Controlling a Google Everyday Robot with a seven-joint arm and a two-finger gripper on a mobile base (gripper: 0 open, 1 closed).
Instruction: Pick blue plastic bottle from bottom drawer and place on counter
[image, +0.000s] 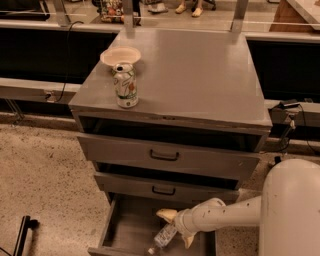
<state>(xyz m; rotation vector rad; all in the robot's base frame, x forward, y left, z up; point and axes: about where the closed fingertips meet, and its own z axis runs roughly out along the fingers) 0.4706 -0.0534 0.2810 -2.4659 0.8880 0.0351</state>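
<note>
Speckled floor (45, 170), dark shelving behind, and a grey cabinet in the middle. Its counter (200, 75) carries a pale bowl (120, 55) near the back left corner, with a can (125, 86) upright just in front of it. The can is white with green print, and we can read no lettering on it.

Below the counter sit two drawer fronts, upper (165, 159) and lower (162, 189), each with a black handle. The bottom drawer (125, 230) is pulled out, with its floor in view.

The bottle (163, 237) lies on its side in that drawer, angled, with its cap toward the front edge. It is clear with a pale label — we can make out no writing on it.

The white arm (225, 215) reaches in from the right, low into the drawer. The gripper (178, 228) sits at the bottle's rear end. Its cream fingers (166, 214) are spread wide — one above the bottle, one below — with the bottle's end between them. We cannot tell whether either finger touches it.
</note>
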